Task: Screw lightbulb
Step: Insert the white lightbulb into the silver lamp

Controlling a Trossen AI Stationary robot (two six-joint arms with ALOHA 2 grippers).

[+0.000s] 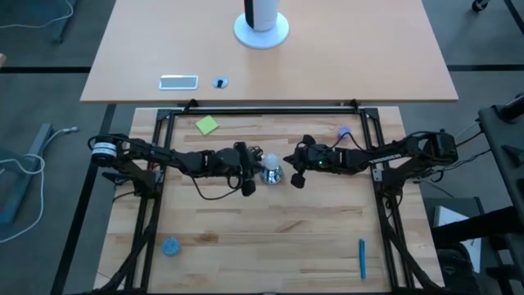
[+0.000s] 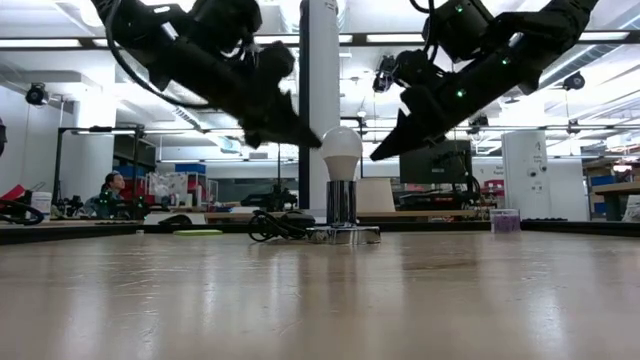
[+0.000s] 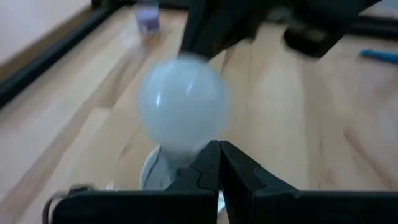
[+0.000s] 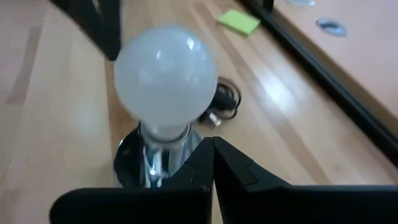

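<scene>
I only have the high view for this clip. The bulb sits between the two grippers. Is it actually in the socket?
Observer: Yes. In the low view the lightbulb stands upright in the silver socket base.
Operator: Is either gripper holding it?
Observer: Not the left. The left wrist view shows the left gripper shut, fingers together beside the bulb, not around it.
Operator: And the right?
Observer: The right gripper is shut too, its tips short of the glass.

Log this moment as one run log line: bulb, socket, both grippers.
whitish round lightbulb: upright in shiny silver socket base | left gripper: shut, beside bulb | right gripper: shut, opposite side | neither gripping
</scene>
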